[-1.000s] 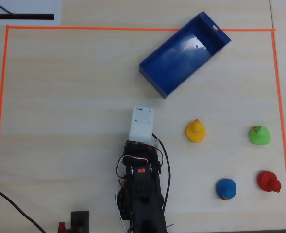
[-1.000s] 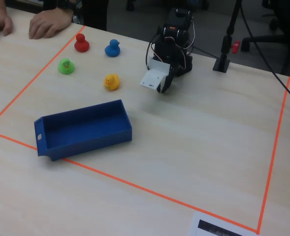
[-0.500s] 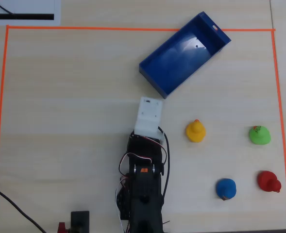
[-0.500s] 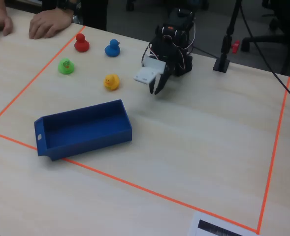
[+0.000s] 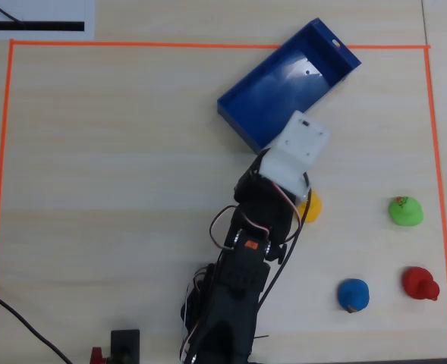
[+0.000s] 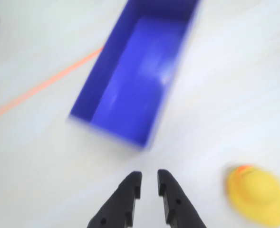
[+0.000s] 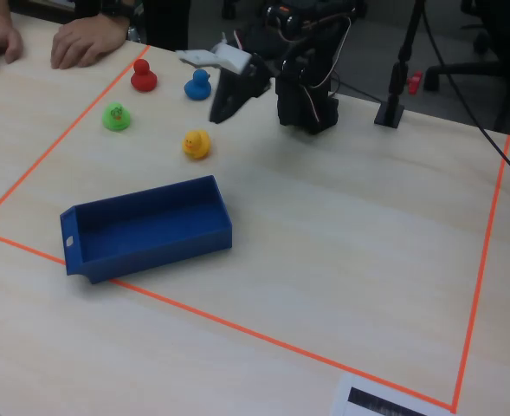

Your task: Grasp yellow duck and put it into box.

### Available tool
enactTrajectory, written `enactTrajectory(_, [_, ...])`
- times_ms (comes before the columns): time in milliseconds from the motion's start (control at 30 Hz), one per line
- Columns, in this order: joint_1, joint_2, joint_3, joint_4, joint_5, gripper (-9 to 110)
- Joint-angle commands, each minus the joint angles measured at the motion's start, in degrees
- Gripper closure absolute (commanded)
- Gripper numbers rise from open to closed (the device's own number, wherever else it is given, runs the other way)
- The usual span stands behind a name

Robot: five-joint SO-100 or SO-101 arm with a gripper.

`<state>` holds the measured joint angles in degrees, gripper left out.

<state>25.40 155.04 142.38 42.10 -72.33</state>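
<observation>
The yellow duck (image 5: 312,206) stands on the table, partly under the arm in the overhead view. In the wrist view the duck (image 6: 256,194) is low at the right, apart from my gripper (image 6: 148,183), whose black jaws stand a narrow gap apart and hold nothing. The blue box (image 5: 234,121) lies empty ahead of the gripper and fills the upper middle of the wrist view (image 6: 130,85). In the fixed view my gripper (image 7: 218,111) hovers just right of and above the duck (image 7: 196,144), with the box (image 7: 159,251) nearer the camera.
A green duck (image 5: 405,211), a blue duck (image 5: 353,294) and a red duck (image 5: 419,283) stand right of the arm. Orange tape (image 5: 208,45) frames the work area. A person's hands (image 7: 81,39) rest at the table's far left edge. A black stand (image 7: 393,113) is beside the arm's base.
</observation>
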Motion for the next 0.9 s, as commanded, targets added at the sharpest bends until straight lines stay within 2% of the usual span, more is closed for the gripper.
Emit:
enactTrajectory(0, [10.46,-12.66,-6.06,-6.77,0.53,91])
enactTrajectory(167, [18.19,-18.37,-2.2,-12.57,0.09,80])
enactTrajectory(400, [23.2,-25.66,4.04,-15.56,-1.67,79])
enactTrajectory(867, [25.66,-35.51,7.38,-21.09,-5.1,80])
